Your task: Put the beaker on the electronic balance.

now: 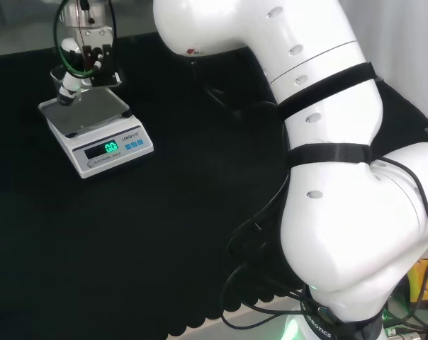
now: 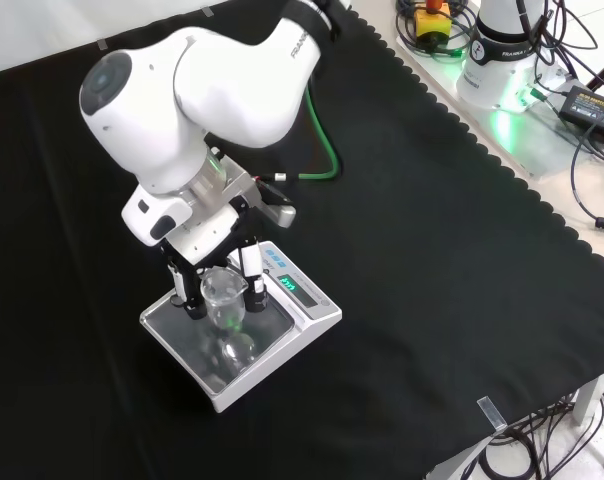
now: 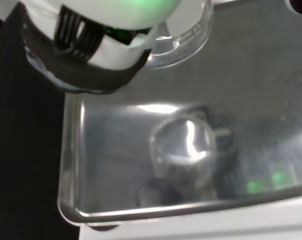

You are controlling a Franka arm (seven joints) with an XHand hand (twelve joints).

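While it is gripped between the curled black and white fingers (image 2: 250, 268) of the hand (image 2: 214, 262), the clear beaker (image 2: 222, 297) is held upright over the steel pan (image 2: 187, 330) of the electronic balance (image 2: 307, 318). From the front view, the beaker's base is seen close to the pan, and a reflection of it is shown in the steel just below; whether the base touches the pan cannot be told. In the wrist view, the beaker's base (image 3: 188, 42) is seen beside a blurred white part of the hand (image 3: 116, 20), with the pan's mirrored surface (image 3: 111, 150) beyond it and a green glow reflected near its edge.

In the head view, the hand (image 1: 83, 60) is found at the far left corner of the balance (image 1: 97, 131), over the back of the pan, and a green cable (image 1: 62, 42) is looped beside it. A lit green display (image 1: 109, 148) and blue keys (image 1: 134, 144) are carried on the balance's front panel. The balance is set on the black cloth of the counter (image 2: 462, 250), and the white links of the arm (image 2: 202, 90) are seen above the hand in the front view.
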